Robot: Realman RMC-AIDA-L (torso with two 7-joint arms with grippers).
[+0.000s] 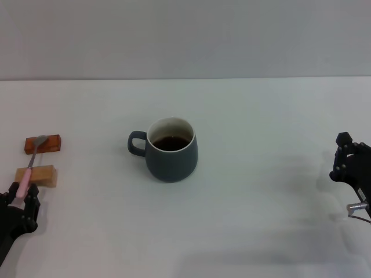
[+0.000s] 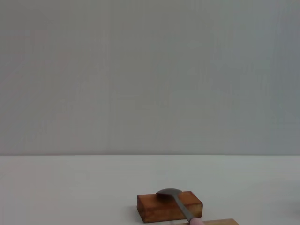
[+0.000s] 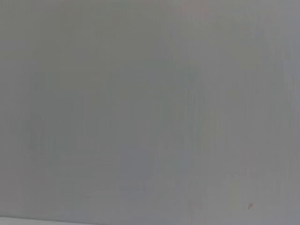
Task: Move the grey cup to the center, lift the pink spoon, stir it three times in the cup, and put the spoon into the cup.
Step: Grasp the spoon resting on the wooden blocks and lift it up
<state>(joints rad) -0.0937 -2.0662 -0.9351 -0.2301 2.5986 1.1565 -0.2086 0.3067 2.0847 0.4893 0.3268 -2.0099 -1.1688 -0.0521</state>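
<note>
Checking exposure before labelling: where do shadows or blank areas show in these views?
Head view: even light, soft shadow on the table by the right hand. Left wrist view: the pink spoon sits at the frame's edge. Right wrist view: featureless grey.

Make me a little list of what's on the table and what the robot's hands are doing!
cup: grey cup near the table's middle, upright, handle toward the robot's left, dark liquid inside
spoon: pink spoon lying across two blocks, metal bowl on the reddish-brown block, handle over the light wooden block
left hand: left gripper at the spoon's pink handle end, on the robot's left
right hand: right gripper far on the robot's right, holding nothing, away from the cup
table: white table
</note>
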